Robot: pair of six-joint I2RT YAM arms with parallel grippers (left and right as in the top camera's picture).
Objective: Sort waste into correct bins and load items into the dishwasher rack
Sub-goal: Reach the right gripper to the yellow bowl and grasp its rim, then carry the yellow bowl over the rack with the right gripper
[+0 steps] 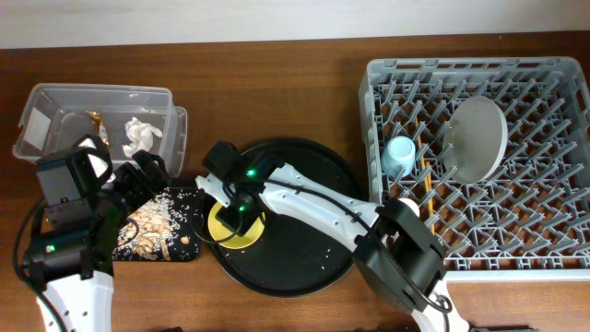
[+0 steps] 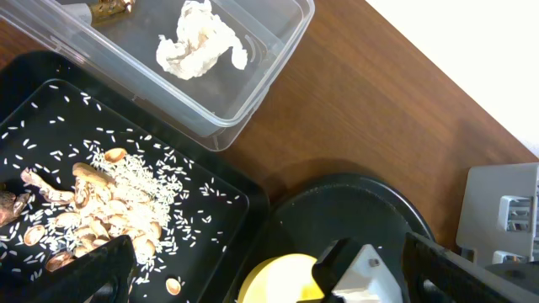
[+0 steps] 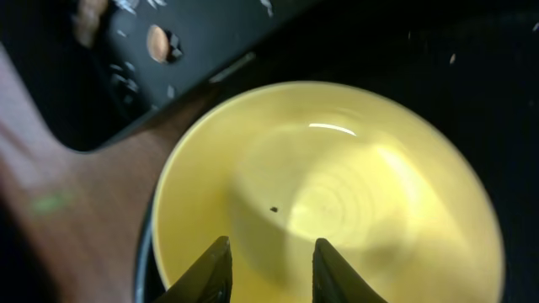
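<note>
The small yellow bowl [image 1: 241, 235] [image 3: 337, 185] [image 2: 278, 278] sits empty at the left edge of the large round black tray [image 1: 304, 249]. My right gripper [image 1: 235, 214] [image 3: 269, 257] is open, its fingers just above the bowl's inside. My left gripper [image 1: 152, 173] [image 2: 265, 248] is wide open and empty above the shallow black tray [image 1: 189, 251] [image 2: 227, 189], which holds the food scraps and rice [image 2: 101, 215]. The clear tub [image 1: 55, 97] [image 2: 269, 50] holds the white tissue [image 1: 138, 136] [image 2: 198, 42] and the gold wrapper [image 1: 96, 118]. The rack [image 1: 553, 249] holds the blue cup [image 1: 398, 155], the plate [image 1: 477, 138] and chopsticks [image 1: 427, 189]. The white cup is partly in view.
Stray rice grains lie on the round black tray. The right arm [image 1: 313, 207] stretches across that tray from the lower right. The rack's corner [image 2: 505, 210] shows at the right of the left wrist view. The tub and the shallow tray stand close together.
</note>
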